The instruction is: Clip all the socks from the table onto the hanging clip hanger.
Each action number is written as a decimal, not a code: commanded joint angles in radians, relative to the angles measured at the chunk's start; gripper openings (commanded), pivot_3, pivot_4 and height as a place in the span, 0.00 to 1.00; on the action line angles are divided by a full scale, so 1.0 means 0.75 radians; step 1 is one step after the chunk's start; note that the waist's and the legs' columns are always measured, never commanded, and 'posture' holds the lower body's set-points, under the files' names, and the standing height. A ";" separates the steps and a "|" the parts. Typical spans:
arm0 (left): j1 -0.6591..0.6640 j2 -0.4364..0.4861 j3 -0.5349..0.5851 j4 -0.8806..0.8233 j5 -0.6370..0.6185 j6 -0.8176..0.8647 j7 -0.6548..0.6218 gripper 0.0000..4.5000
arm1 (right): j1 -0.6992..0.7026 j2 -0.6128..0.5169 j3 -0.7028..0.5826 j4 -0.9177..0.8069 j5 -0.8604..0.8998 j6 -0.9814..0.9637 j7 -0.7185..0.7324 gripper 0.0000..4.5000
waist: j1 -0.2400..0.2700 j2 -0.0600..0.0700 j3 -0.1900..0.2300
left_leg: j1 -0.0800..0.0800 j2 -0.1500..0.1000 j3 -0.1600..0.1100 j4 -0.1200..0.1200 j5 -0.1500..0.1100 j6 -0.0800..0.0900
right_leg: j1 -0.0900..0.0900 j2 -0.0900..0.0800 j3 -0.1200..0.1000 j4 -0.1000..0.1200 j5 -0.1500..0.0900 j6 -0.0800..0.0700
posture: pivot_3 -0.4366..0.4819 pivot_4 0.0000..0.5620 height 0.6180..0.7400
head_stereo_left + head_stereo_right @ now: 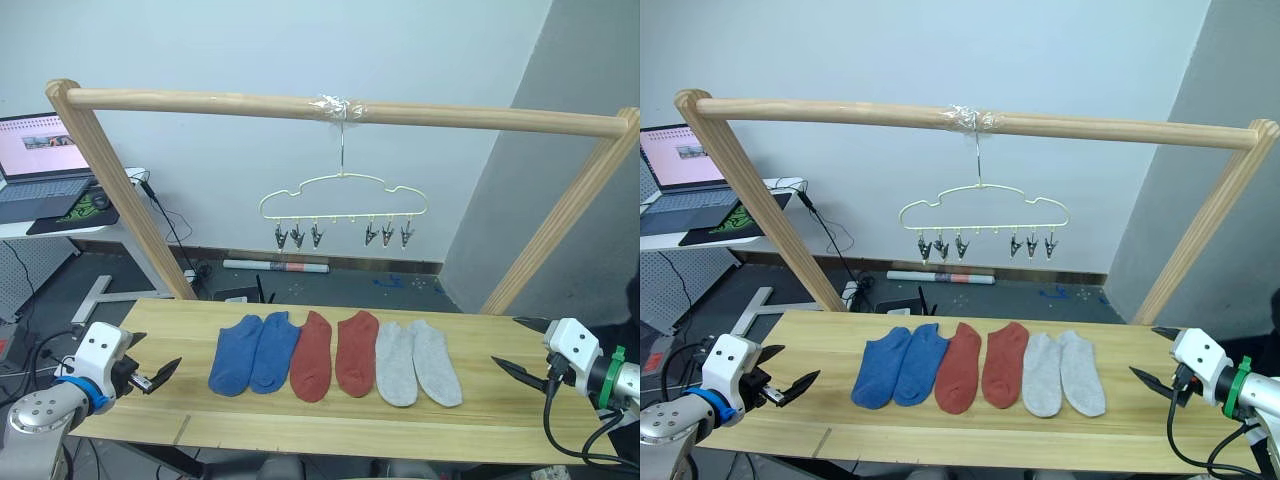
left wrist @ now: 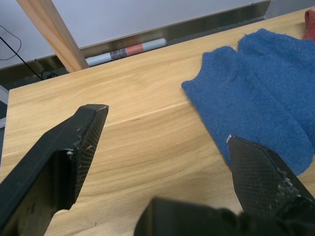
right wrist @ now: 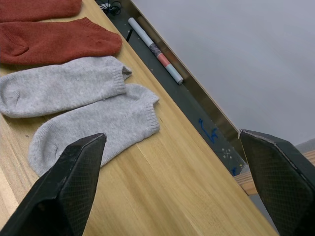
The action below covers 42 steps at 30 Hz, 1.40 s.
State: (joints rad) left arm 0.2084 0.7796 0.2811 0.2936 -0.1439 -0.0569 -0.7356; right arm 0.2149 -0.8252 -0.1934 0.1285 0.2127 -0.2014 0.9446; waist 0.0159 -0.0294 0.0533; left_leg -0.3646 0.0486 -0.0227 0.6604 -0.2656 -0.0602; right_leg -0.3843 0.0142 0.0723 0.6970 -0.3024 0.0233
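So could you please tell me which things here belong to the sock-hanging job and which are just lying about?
Job:
- blue socks, rust-red socks, grey socks
- clip hanger
- table
- left gripper and right gripper, both open

Lying about:
- laptop
- tube on the floor

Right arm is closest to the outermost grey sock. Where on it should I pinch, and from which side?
Likely its cuff. The outer grey sock lies flat on the table, cuff toward the far edge, overlapping its twin along the inner side. The open right gripper sits off its free outer side, so come in from there and pinch the cuff's outer corner, clear of the twin.
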 commanded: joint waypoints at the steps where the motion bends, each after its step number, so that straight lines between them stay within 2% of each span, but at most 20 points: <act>1: -0.042 0.021 0.034 0.034 -0.024 -0.031 -0.023 1.00 | -0.004 -0.009 -0.032 -0.025 0.001 -0.026 0.002 1.00 | 0.000 0.000 0.000 | 0.000 0.000 0.000 0.000 0.000 0.000 | 0.000 0.000 0.000 0.000 0.000 0.000 | 0.60 0.00 0.75; 9: -0.046 0.005 0.030 0.076 -0.082 -0.089 -0.153 1.00 | -0.012 -0.014 -0.040 -0.061 0.012 0.009 -0.012 1.00 | 0.001 0.000 0.000 | 0.000 0.000 0.000 0.000 0.000 0.000 | 0.000 0.000 0.000 0.000 0.000 0.000 | 0.59 0.00 0.75; 19: -0.026 -0.059 0.050 0.077 -0.114 -0.143 -0.125 1.00 | -0.014 -0.017 -0.058 -0.106 0.025 0.051 -0.007 1.00 | 0.000 0.000 0.000 | 0.000 0.000 0.001 0.000 0.000 0.000 | 0.001 0.000 0.000 0.000 0.000 0.000 | 0.55 0.00 0.75; 26: -0.047 -0.061 0.048 0.126 -0.143 -0.135 -0.137 1.00 | -0.026 0.022 -0.052 -0.137 0.055 0.109 -0.018 1.00 | -0.012 0.000 -0.001 | 0.000 0.000 0.000 0.000 0.000 0.000 | 0.001 0.000 0.000 0.000 0.000 0.000 | 0.54 0.00 0.75; 30: -0.075 -0.095 0.053 0.141 -0.136 -0.164 -0.074 1.00 | -0.039 0.035 -0.040 -0.156 0.027 0.082 -0.025 1.00 | -0.014 0.001 -0.001 | 0.000 0.000 0.000 0.000 0.000 0.000 | 0.002 0.000 0.000 0.000 0.000 0.000 | 0.53 0.00 0.75; 36: -0.095 -0.198 0.032 0.018 -0.157 -0.119 -0.006 1.00 | -0.019 0.081 -0.006 -0.304 0.026 0.133 -0.057 1.00 | -0.019 0.001 -0.001 | 0.000 0.000 0.000 0.000 0.000 0.000 | 0.003 0.001 0.000 0.000 0.000 0.001 | 0.53 0.02 0.75; 42: -0.137 -0.380 -0.037 -0.195 -0.100 -0.107 0.184 1.00 | -0.077 0.204 0.078 -0.546 0.085 0.335 -0.168 1.00 | -0.020 0.002 0.002 | 0.001 0.000 0.000 0.002 0.000 0.000 | 0.005 0.001 0.001 0.000 0.001 0.002 | 0.54 0.06 0.75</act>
State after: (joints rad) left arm 0.1265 0.5050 0.2608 0.2153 -0.2309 -0.1340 -0.6426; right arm 0.1793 -0.6812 -0.1339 -0.2097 0.2411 0.0107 0.8451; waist 0.0010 -0.0283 0.0551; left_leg -0.3641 0.0484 -0.0229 0.6617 -0.2655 -0.0602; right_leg -0.3802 0.0147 0.0729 0.6973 -0.3013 0.0252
